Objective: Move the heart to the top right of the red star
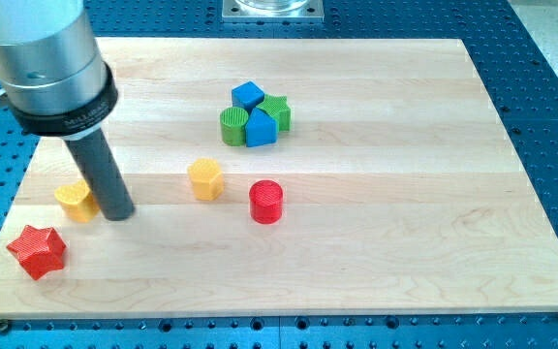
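So the yellow heart [77, 201] is sitting near the view's left edge of the wooden board [376, 242], and my tip [117, 214] is moving right by its right side, touching it or as good as. The rod is covering a bit of the heart, so I can't tell exactly how much contact I'm making. No pincer on me, by the way, just the plain rod, so there's nothing opening, closing or gripping here.

The red star [37, 251] is lying just below and to the left of the heart, near the board's bottom left corner, with a small gap between the two. So the heart is already sitting up and to the right of the star.

Going further out, a yellow hexagon [204, 179] is standing off to the right of my tip, well apart, and a red cylinder [266, 202] is sitting just past it, slightly lower. Neither is crowding the heart.

Way up near the view's top middle, four blocks are huddling together, touching: a blue cube [247, 95], a green star [277, 111], a green cylinder [232, 126] and another blue block [261, 128], shape hard to call.

Counting up: two yellows, two reds, two blues, two greens, eight blocks in all.
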